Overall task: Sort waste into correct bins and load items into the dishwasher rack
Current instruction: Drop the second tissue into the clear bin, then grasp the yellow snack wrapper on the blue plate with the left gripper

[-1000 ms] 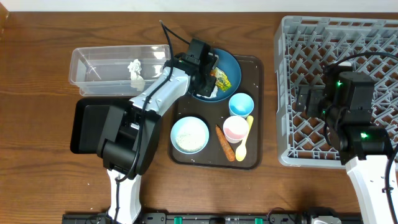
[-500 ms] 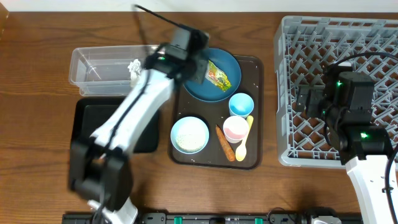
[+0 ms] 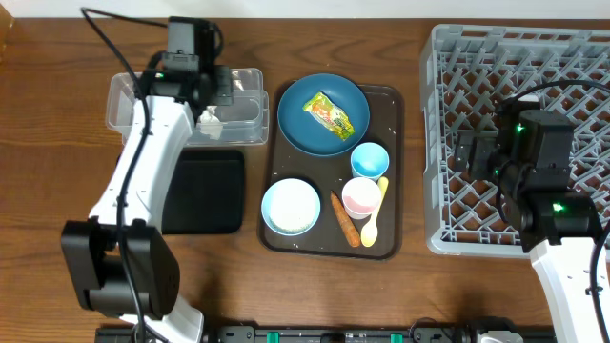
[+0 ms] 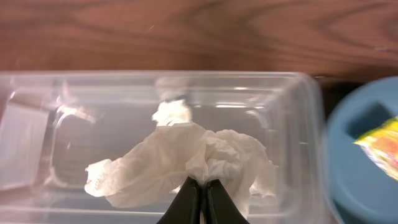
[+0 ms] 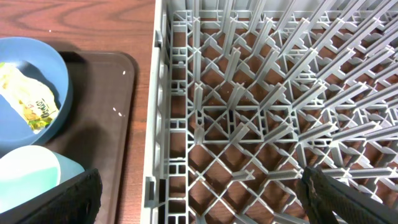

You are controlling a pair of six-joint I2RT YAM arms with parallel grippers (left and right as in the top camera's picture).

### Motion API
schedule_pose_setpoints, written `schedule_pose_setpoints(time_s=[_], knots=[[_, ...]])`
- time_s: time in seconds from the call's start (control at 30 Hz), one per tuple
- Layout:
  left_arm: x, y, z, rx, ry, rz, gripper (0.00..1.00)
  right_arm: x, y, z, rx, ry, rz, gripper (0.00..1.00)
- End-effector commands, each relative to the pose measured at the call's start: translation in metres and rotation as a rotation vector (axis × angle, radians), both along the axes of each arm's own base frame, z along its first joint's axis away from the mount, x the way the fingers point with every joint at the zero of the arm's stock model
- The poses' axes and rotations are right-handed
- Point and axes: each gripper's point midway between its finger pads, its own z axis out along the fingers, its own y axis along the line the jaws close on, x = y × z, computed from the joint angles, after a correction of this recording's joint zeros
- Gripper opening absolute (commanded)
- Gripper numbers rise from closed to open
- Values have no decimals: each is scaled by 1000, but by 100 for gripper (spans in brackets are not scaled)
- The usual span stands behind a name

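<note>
Pinched by a fold at its lower edge: a crumpled white tissue, held between the two black tips of the left gripper, which are pressed almost together on the paper. Hanging within the outline of the clear plastic rectangular tub, well above its floor. Just behind it in the same tub, a smaller white tissue scrap. Probably at the point of release, so the main danger lies in the opening. Might cling to one pad, being thin and soft paper, and then leave the tub together with the arm. Might also spring open on release and lie across the rim, or slide out on the side toward the round dark blue plate, where the small green-orange-yellow wrapper waits. Could push the light tub if lowered further against a wall, moving it onto the shallow black rectangular tray just beside it. Better to open fully and rise straight up. Farther out, wide open and holding nothing: the right gripper, poised over the large grey lattice dishwasher rack, well apart from all this.
</note>
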Motion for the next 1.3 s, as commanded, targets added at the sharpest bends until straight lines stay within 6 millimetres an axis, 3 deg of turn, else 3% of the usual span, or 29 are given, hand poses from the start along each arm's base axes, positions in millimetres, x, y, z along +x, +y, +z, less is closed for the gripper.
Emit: schedule_pose_setpoints(time_s=[0.0, 0.13, 0.23, 0.37, 0.53, 0.67, 0.87, 1.03, 1.27], knots=[[-2, 10, -24, -6, 59, 60, 7, 2, -2, 10, -8, -22, -2, 99], [-1, 11, -36, -3, 85, 60, 17, 2, -2, 9, -8, -20, -2, 99], [0, 11, -33, -4, 76, 60, 41, 2, -2, 9, -8, -20, -2, 99], [2, 7, -16, -11, 30, 52, 47, 2, -2, 9, -9, -20, -2, 99], [8, -43, 17, -162, -65, -94, 49, 2, -2, 10, -8, -22, -2, 99], [11, -81, 20, -236, -86, -156, 50, 2, -2, 10, -8, -22, -2, 99], [8, -138, -7, -313, -25, -161, 51, 2, -2, 10, -8, -22, -2, 99], [2, -180, -40, -425, 57, -58, 52, 2, -2, 9, -8, -21, -2, 99], [-9, -214, -81, -573, 180, 177, 52, 1, -2, 9, -8, -19, -2, 99]])
